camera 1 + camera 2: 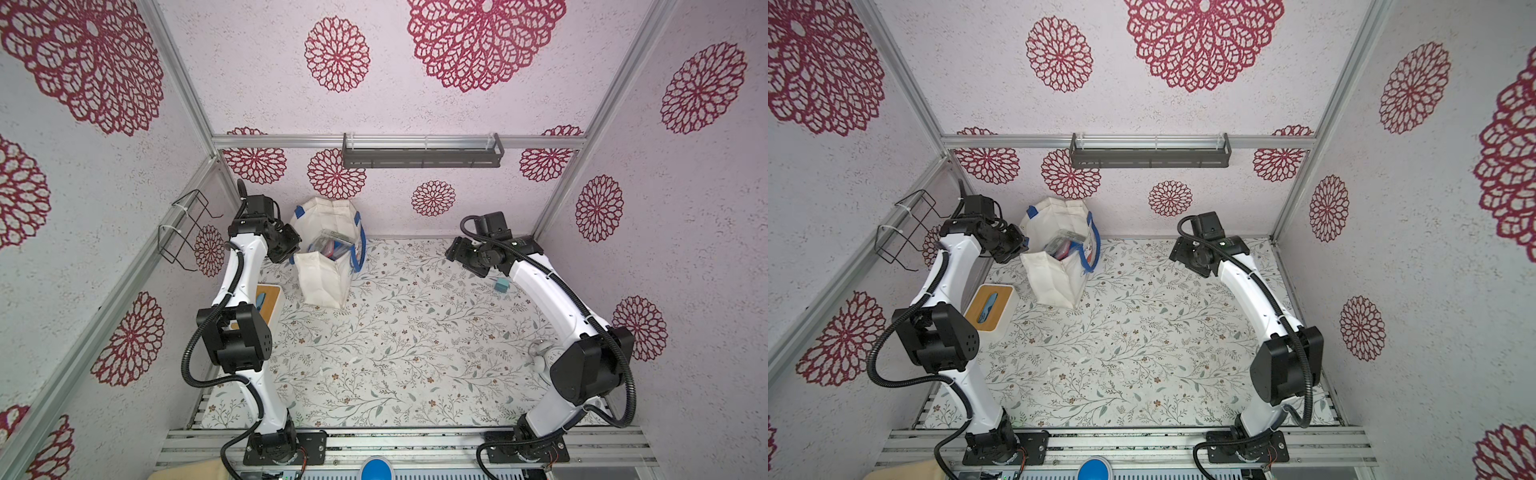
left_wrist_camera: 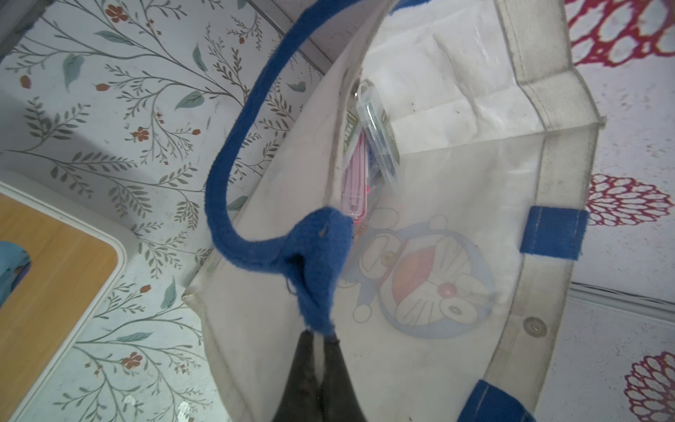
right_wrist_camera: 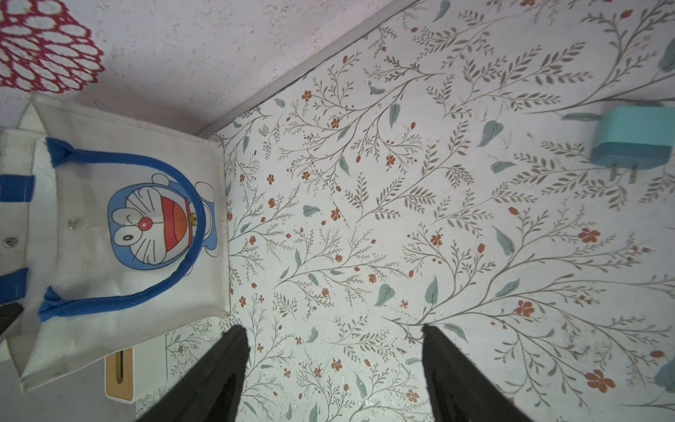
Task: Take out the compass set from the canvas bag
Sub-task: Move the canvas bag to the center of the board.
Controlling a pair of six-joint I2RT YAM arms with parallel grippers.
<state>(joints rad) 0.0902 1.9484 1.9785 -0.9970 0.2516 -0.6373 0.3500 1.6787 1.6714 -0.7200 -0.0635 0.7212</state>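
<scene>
Left gripper (image 2: 321, 338) clamped on rim of canvas bag (image 2: 456, 175), near table (image 1: 415, 332) back-left corner. Right gripper (image 3: 333, 329): jaws apart, above table.

A robot test cell in a lab: aluminium frame (image 1: 282, 142) holding papered wall panels (image 1: 257, 95), a floral-papered surface (image 1: 415, 357), two arms (image 1: 245, 266) bolted to a front rail (image 1: 399, 446).
</scene>
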